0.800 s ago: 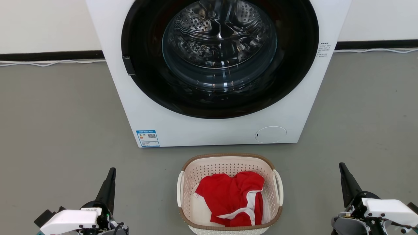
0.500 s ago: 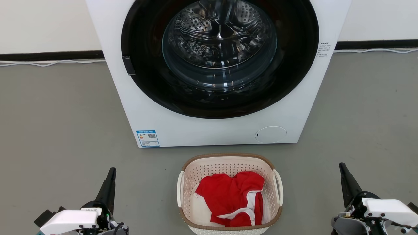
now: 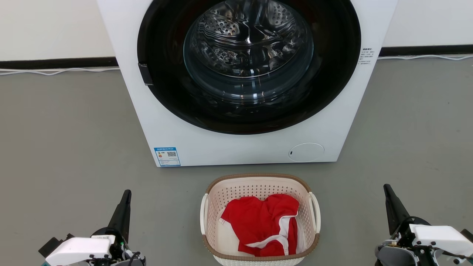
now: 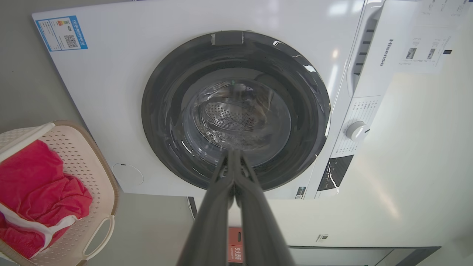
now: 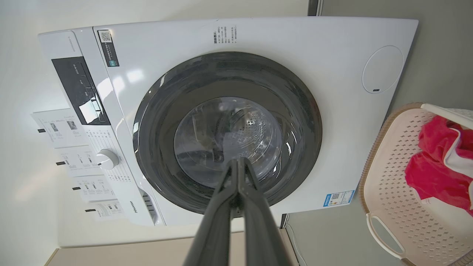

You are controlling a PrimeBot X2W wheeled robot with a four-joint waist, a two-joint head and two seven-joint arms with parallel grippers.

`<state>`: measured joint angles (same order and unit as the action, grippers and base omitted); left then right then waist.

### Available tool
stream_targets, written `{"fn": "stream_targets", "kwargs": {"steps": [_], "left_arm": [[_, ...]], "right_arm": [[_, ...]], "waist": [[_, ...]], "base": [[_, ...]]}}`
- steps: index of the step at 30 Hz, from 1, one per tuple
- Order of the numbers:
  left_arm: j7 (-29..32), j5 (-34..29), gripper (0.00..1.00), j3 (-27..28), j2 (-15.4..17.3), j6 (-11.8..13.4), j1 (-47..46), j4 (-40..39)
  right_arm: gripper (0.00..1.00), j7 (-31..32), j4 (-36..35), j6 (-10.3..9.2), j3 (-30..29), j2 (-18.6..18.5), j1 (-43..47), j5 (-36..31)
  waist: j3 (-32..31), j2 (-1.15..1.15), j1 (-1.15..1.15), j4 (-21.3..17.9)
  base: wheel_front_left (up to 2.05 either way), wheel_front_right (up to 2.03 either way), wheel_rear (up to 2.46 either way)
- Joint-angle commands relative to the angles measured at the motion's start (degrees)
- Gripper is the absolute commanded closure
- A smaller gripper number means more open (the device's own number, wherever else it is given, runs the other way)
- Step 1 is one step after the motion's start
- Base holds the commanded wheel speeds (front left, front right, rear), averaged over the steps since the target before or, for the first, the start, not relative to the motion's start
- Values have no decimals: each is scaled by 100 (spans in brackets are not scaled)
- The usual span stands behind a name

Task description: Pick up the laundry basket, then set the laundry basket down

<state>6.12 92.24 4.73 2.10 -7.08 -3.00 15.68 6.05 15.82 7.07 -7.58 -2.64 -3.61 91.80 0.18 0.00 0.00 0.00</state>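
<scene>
I found the laundry basket (image 3: 258, 176) on the floor (image 3: 66, 140) before the washer (image 3: 177, 125), between the left claw (image 3: 127, 194) and right claw (image 3: 386, 188), both pinched shut, empty. My wrist views added the washer's dial (image 4: 355, 130).

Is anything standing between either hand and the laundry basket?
Nothing visible does. Only grey floor lies between the left hand and the laundry basket, and between the right hand and it. The washer stands beyond the basket, out of both paths.
</scene>
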Motion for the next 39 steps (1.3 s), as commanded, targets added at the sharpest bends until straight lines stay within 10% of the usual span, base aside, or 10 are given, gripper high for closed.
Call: {"fn": "stream_targets", "kwargs": {"steps": [1, 14, 15, 39], "left_arm": [[34, -5, 100, 177, 77, -41, -318, -165], [34, -5, 100, 177, 77, -41, -318, -165], [0, 0, 0, 0, 0, 0, 0, 2], [-369, -388, 0, -186, -3, -5, 61, 122]], "right_arm": [[100, 42, -179, 42, 108, -23, -257, 39], [100, 42, -179, 42, 108, -23, -257, 39], [0, 0, 2, 0, 1, 0, 0, 0], [0, -361, -17, 5, 151, -65, 40, -697]], "waist": [[0, 0, 0, 0], [0, 0, 0, 0], [0, 0, 0, 0], [-8, 0, 0, 12]], "base": [[0, 0, 0], [0, 0, 0], [0, 0, 0], [0, 0, 0]]}}
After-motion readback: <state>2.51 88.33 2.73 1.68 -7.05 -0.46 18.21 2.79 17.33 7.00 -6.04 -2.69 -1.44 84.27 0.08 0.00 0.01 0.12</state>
